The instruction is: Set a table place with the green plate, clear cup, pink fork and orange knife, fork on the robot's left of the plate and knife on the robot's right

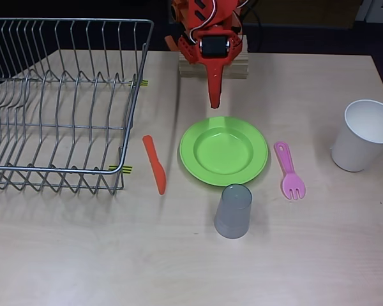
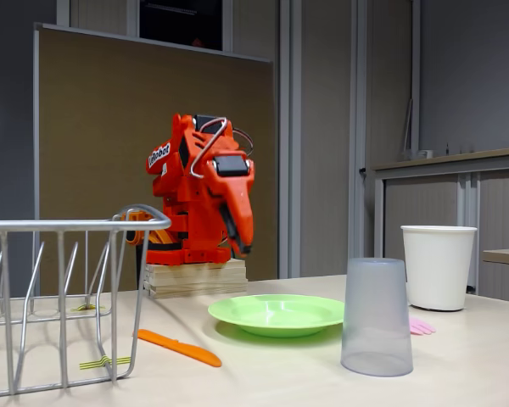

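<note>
The green plate (image 1: 224, 150) (image 2: 276, 313) lies flat mid-table. The orange knife (image 1: 155, 164) (image 2: 179, 348) lies to its left in the overhead view, between plate and rack. On the plate's right lies the pink fork (image 1: 289, 171) (image 2: 420, 325), tines toward the near edge. Just in front of the plate stands the clear cup (image 1: 233, 211) (image 2: 377, 316), upside down. My orange gripper (image 1: 214, 100) (image 2: 241, 241) is folded back near the arm's base, pointing down behind the plate, its fingers together with nothing in them.
A wire dish rack (image 1: 57, 102) (image 2: 59, 297) fills the left side of the table. A white paper cup (image 1: 362, 135) (image 2: 438, 266) stands upright at the right. The arm's base sits on a wooden block (image 1: 214, 66) at the far edge.
</note>
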You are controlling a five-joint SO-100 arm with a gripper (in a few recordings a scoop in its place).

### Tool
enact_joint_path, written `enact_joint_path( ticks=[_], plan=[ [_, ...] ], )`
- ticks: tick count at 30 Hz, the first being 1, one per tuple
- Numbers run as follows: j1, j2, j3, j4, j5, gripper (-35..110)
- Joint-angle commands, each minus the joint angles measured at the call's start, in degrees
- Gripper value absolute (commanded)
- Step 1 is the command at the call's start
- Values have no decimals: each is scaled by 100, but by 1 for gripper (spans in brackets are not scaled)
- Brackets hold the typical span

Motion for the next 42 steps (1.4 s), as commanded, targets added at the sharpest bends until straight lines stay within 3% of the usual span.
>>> enact_joint_path(
  ticks=[1,6,42],
  plan=[
    [-229,18,-9,378,18,0],
    [-299,18,-9,396,-369,0],
    [-299,18,-9,396,-369,0]
  ],
)
